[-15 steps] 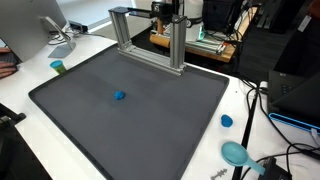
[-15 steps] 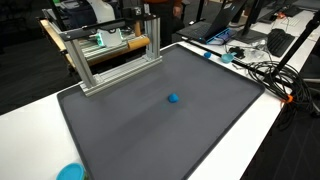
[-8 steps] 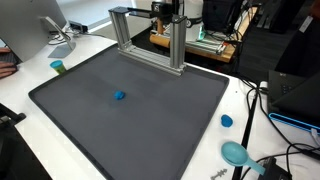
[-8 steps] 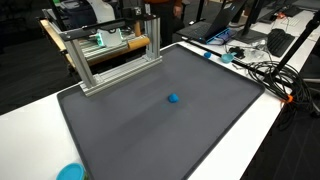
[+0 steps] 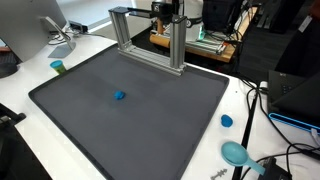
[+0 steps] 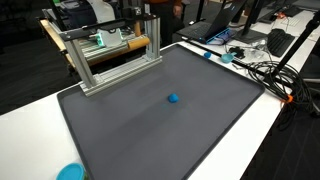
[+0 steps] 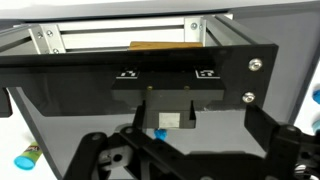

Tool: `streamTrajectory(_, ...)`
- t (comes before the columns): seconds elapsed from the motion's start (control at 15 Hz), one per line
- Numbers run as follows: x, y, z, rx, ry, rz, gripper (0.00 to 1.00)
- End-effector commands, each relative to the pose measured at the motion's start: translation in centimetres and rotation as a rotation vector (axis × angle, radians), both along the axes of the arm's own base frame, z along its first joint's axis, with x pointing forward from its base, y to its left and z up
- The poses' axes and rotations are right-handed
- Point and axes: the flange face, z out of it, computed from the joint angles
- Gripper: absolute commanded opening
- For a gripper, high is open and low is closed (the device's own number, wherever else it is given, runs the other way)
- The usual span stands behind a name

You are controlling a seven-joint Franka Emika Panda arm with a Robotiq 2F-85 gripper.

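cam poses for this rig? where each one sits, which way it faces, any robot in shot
Exterior view: raised, near edge of the grey mat, facing across to the aluminium frame; the robot's white base shows behind it.
Exterior view: raised off a mat corner, frame at upper left; the robot's white base behind it.
Wrist view: above the mat, facing the frame; gripper linkages along the bottom, fingertips in view.
Shared: both exterior views show the blue piece on the mat; all three, the frame.

Black Robotiq two-finger gripper (image 7: 190, 158) low in wrist view, linkage bars spread wide to both sides, jaws apart, fingertips in view, only arm's base made out in ext. views.
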Motion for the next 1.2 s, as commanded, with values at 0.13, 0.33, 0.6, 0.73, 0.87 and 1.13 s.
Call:
streamTrajectory(0.13, 2.2, -1.8, 0.3, 0.046, 0.032, 0.018, 1.00)
streamTrajectory(0.33, 1.6, -2.6, 0.3, 0.053, 0.029, 0.011, 1.00)
streamTrajectory(0.6, -0.1, -3.6, 0.2, 0.067, -0.008, -0.018, 1.00)
streamTrajectory(0.73, -0.7, -3.7, 0.1, 0.067, -0.016, -0.020, 1.00)
streamTrajectory(0.87, -1.3, -3.3, 0.0, 0.060, -0.036, -0.029, 1.00)
streamTrajectory(1.13, -0.6, -2.1, 1.8, 0.045, -0.086, -0.040, 1.00)
